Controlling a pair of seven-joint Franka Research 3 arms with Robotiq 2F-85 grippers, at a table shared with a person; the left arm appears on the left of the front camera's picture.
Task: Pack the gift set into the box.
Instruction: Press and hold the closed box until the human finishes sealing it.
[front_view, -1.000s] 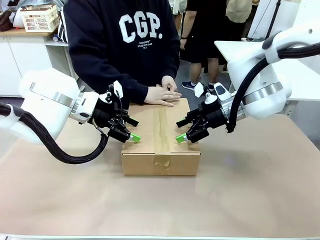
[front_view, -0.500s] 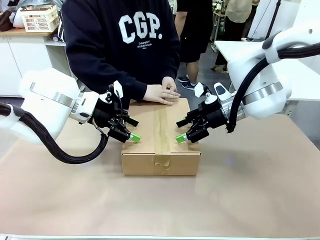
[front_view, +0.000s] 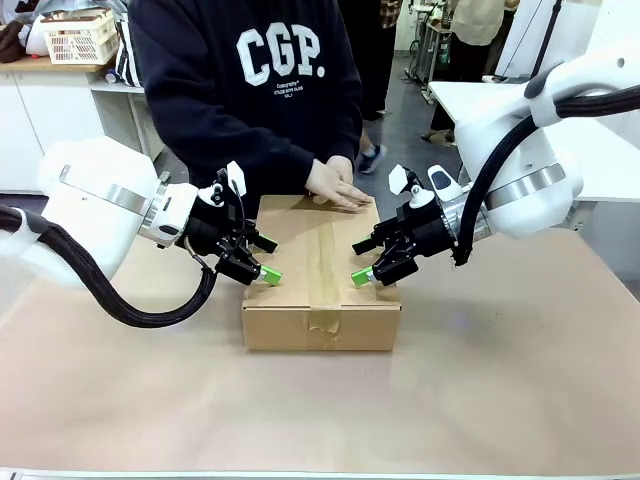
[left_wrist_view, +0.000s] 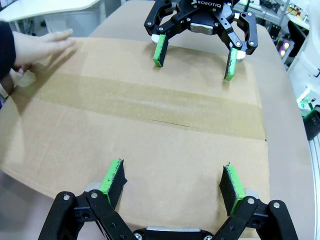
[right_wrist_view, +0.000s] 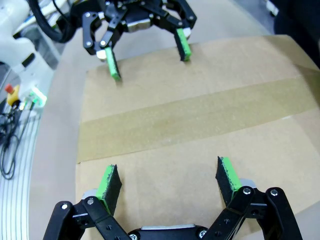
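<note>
The person's hand (front_view: 338, 187) is sliding along the far end of the taped box (front_view: 321, 268), so sealing is likely finishing, while the left tool (front_view: 262, 273) and right tool (front_view: 364, 273) are pressing its top flaps with fingers apart.

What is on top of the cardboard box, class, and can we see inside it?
A strip of tape, the person's hand and both grippers' fingers rest on the box. Closed flaps hide the inside.

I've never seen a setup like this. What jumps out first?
A closed brown cardboard box with tape along its top seam sits mid-table. The left claw and right claw, both open with green pads, press on its top from either side. A person's hand rests on its far edge.
</note>
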